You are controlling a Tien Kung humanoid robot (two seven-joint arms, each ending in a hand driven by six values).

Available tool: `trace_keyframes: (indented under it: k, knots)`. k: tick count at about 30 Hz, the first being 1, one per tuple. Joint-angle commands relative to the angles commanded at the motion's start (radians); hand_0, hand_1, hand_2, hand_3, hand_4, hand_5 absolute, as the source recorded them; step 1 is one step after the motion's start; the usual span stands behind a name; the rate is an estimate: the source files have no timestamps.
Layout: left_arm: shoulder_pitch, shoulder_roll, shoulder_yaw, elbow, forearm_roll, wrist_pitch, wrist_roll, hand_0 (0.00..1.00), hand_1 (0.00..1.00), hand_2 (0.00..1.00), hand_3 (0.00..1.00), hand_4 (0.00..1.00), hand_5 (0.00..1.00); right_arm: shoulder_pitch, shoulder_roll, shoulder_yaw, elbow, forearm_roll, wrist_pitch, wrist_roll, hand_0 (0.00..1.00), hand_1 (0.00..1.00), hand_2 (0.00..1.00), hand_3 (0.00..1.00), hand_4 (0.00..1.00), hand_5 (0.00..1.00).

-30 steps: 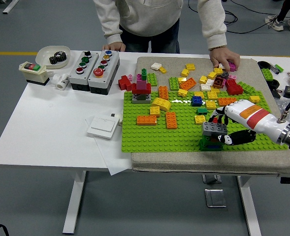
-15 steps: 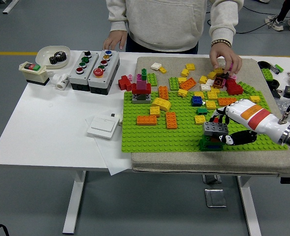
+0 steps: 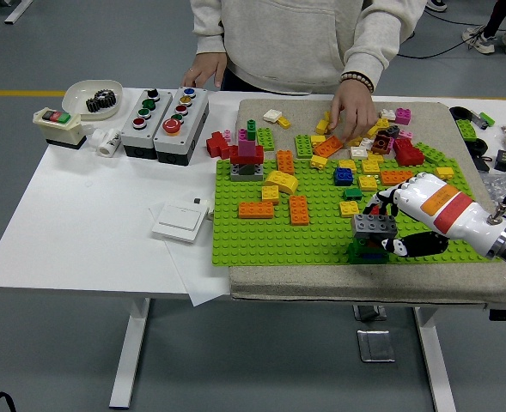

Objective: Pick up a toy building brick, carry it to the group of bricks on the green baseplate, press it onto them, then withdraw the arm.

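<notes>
A grey brick sits on top of a small green and blue stack near the front right of the green baseplate. My right hand comes in from the right, a white and orange shell on its back. Its fingers curl over the far side of the grey brick and the thumb lies along the near side by the stack's base, so the hand is shut on the grey brick. Another built group, red, pink and green, stands at the plate's back left. My left arm is out of view.
A person at the far side has one hand down among the loose bricks on the beige mat and the other at the table edge. Button boxes, a white switch plate, a bowl with a gear.
The person's hand has moved left across the loose bricks, from the back right to the middle of the pile. My right hand has stayed at the grey brick, its wrist turning slightly.
</notes>
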Motion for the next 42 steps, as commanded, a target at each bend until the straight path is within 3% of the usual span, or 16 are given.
trace_keyframes:
  k: [16, 42]
  knots:
    - [-0.002, 0.000, -0.001, -0.002, 0.003, -0.002, 0.002, 0.662, 0.708, 0.733, 0.580, 0.653, 0.647, 0.009, 0.011, 0.003, -0.045, -0.002, 0.001, -0.003, 0.350, 0.397, 0.451, 0.457, 0.591, 0.252]
    - [-0.003, 0.001, -0.003, -0.003, 0.006, -0.004, 0.004, 0.660, 0.708, 0.734, 0.581, 0.653, 0.648, 0.009, 0.015, -0.002, -0.044, 0.001, 0.005, -0.002, 0.346, 0.398, 0.452, 0.458, 0.586, 0.245]
